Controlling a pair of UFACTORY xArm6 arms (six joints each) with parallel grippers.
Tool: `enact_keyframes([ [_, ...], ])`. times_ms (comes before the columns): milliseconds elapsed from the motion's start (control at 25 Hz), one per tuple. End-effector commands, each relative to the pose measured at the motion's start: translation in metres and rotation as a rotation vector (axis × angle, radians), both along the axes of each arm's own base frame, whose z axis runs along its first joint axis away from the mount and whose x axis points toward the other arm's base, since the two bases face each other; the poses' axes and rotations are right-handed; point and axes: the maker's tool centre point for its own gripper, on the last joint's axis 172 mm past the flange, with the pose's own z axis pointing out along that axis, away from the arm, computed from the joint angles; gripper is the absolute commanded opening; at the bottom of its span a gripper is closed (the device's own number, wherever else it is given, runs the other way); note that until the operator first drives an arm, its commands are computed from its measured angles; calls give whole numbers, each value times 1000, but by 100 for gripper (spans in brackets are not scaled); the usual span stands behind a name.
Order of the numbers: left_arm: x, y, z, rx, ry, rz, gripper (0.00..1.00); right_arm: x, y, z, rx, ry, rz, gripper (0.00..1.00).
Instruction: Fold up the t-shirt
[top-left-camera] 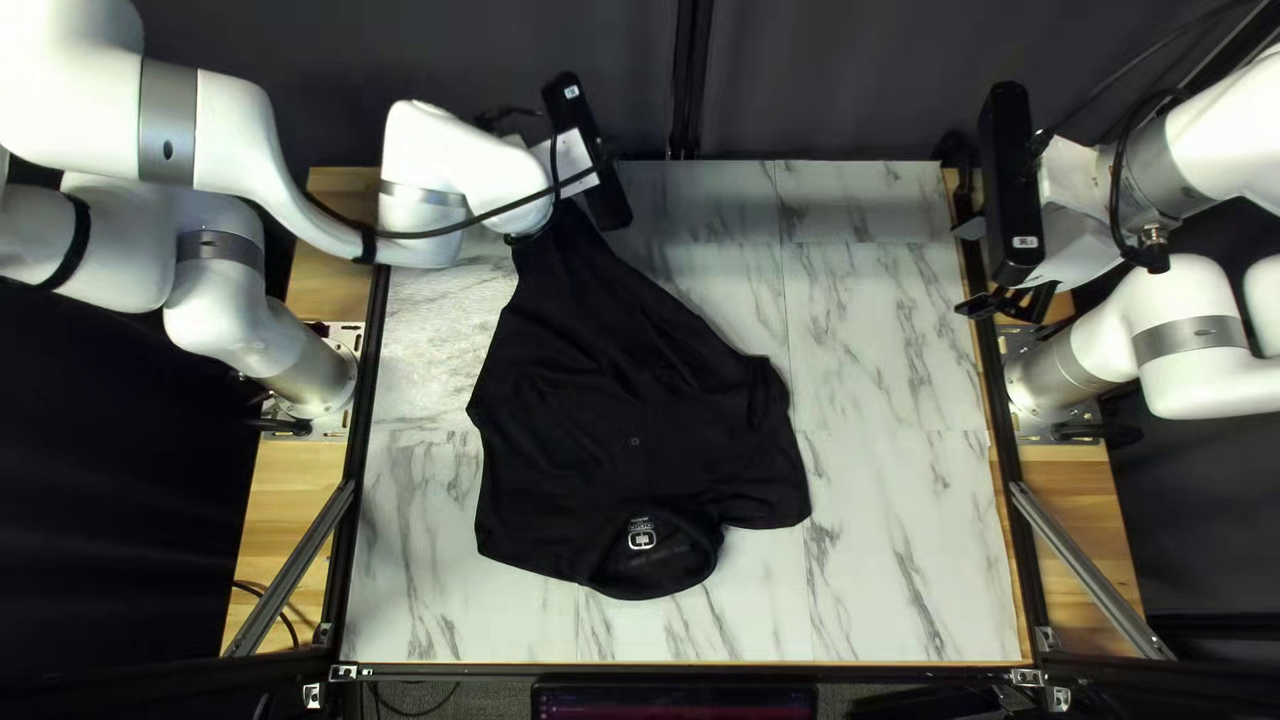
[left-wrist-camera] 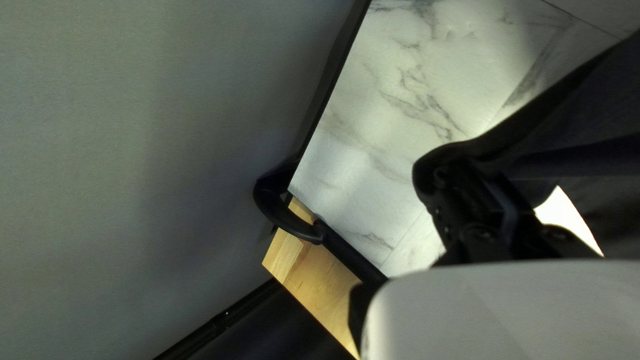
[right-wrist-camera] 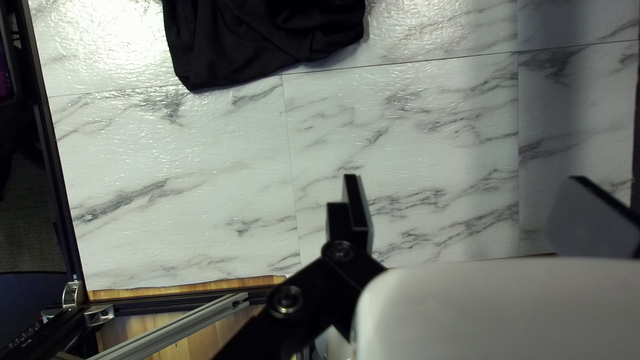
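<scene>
Black shirt (top-left-camera: 627,400) left of centre on bench (top-left-camera: 907,534), long axis slanting from far edge toward near edge, collar (top-left-camera: 654,567) nearward. Your left fingers (left-wrist-camera: 460,207), nearer, look clamped on its far end, left arm (top-left-camera: 447,160) reaching in low; right fingers (right-wrist-camera: 358,207) spread wide, above right edge.

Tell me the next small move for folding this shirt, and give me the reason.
I would probably ease my right gripper toward the far end of the black shirt, to take a loose edge near my left gripper. That end narrows up to my left gripper, which looks shut on it, while my right gripper is open and empty.
</scene>
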Motion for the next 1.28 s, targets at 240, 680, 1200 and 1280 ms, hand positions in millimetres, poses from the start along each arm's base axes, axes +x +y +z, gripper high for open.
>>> enact_keyframes([
  [240,-11,34,4,36,-16,82,0,0,0,0,0,0,0,100],
  [680,-18,50,-1,45,-39,139,0,0,0,0,0,0,0,100],
  [1200,-22,54,-16,41,-54,165,0,0,0,0,0,0,0,100],
  [1280,-25,55,-21,35,-53,166,0,0,0,0,0,0,0,100],
])
